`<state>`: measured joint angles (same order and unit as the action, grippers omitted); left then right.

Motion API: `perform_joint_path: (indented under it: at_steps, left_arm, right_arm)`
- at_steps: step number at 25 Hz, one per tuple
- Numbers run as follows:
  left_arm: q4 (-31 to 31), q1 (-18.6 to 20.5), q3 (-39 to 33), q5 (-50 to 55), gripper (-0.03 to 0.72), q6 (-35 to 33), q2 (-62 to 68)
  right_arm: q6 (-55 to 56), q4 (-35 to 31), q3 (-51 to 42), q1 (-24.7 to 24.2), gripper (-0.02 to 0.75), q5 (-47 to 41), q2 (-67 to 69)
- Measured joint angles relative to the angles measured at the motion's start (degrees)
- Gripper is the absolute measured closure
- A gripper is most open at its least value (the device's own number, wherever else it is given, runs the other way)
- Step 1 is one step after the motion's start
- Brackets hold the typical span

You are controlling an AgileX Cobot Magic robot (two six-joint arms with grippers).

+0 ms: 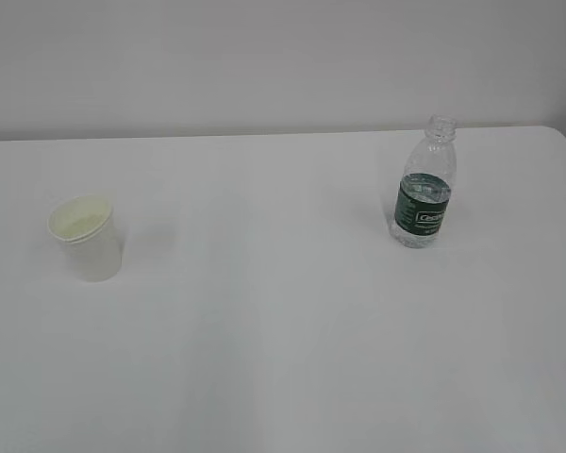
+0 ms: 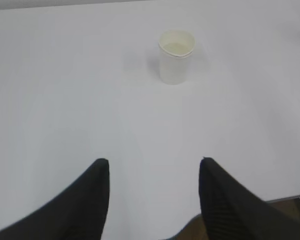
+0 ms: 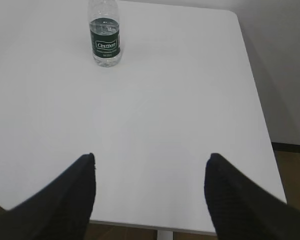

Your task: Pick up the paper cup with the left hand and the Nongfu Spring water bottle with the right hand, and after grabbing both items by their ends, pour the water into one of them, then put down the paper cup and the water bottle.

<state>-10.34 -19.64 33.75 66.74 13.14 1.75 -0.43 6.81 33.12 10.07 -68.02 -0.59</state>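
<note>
Tabletop (image 1: 283, 330), white, wide and bare between the two items. Its far edge meets a pale wall; in the right wrist view the right edge and a rounded far corner show, with dark floor (image 3: 292, 170) beyond. The near edge shows low in both wrist views.

Paper cup (image 1: 86, 238) stands upright on the left side of the tabletop, mouth up, long axis vertical, the narrower base down. Cream inside visible; whether it holds liquid cannot be told. Open surface all round it.

Cestbon water bottle (image 1: 424, 184) stands upright on the right, nearer the far edge, capless neck pointing up, long axis vertical, green label band facing the cameras. Water (image 1: 424, 181) sits at about label height. Cup and bottle are well apart.

Left hand (image 2: 154, 162) hangs above the near edge, jaws spread partway, holding nothing, the cup well ahead and slightly right of centre. Right hand (image 3: 151, 157) likewise over the near edge, jaws wider, empty, the bottle far ahead to the left.
</note>
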Motion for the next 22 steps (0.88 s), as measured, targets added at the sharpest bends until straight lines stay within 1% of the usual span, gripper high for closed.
perform_joint_path:
  at_steps: [5, 13, 22]
  left_arm:
    - [-0.37, 0.0, -2.14, -0.74, 0.285, 0.98, -0.04]
    - [-0.5, 0.0, -2.86, -1.88, 0.292, 1.12, -0.13]
    - [-0.63, 0.0, -2.95, -2.19, 0.299, 1.14, -0.13]
  right_arm:
    - [0.0, 0.3, -0.2, 0.0, 0.218, 0.0, 0.0]
    - [0.0, 0.35, -0.2, 0.0, 0.218, 0.0, 0.0]
    - [0.0, -0.04, -3.54, 0.0, 0.218, 0.23, 0.0]
